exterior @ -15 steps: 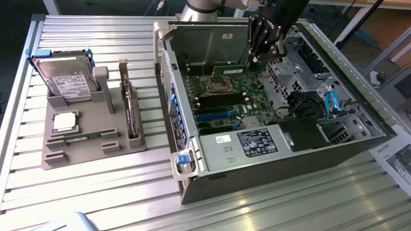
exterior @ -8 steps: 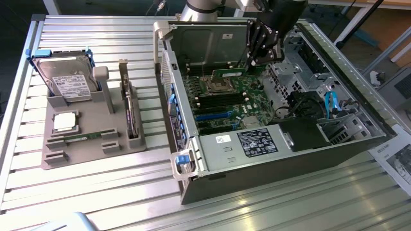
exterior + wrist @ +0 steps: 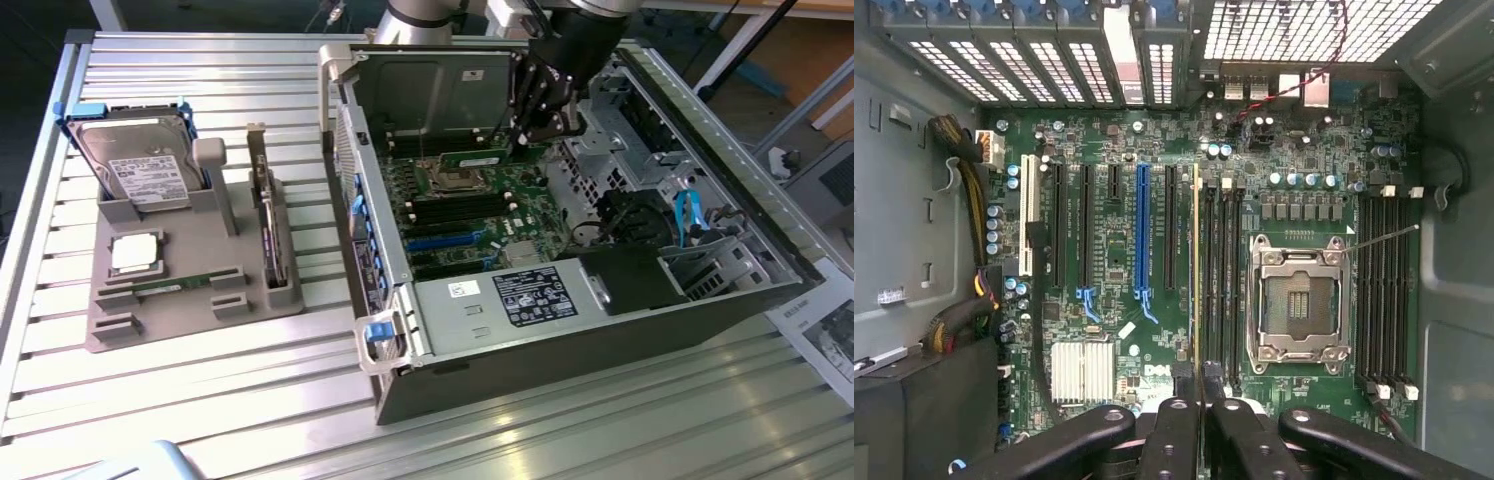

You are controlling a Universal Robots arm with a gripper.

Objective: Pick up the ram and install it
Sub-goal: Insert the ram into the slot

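Inside the open computer case (image 3: 561, 300), my gripper (image 3: 518, 140) is shut on the ram (image 3: 474, 158), a thin green strip held level just above the motherboard (image 3: 487, 215) by the CPU socket (image 3: 451, 180). In the wrist view the ram (image 3: 1197, 280) shows edge-on as a narrow line between my dark fingers (image 3: 1174, 430). It hangs over the black memory slots (image 3: 1220, 290) beside the socket (image 3: 1299, 300). I cannot tell whether it touches a slot. A second, similar green strip (image 3: 171, 288) lies on the grey holder (image 3: 147, 330) outside the case.
The grey holder also carries a hard drive (image 3: 134, 165), a square silver processor (image 3: 134, 252) and an upright dark expansion card (image 3: 271, 235). More memory slots (image 3: 1384, 290) lie beyond the socket. Drive cages and cables (image 3: 667, 230) crowd the case at the exterior view's right.
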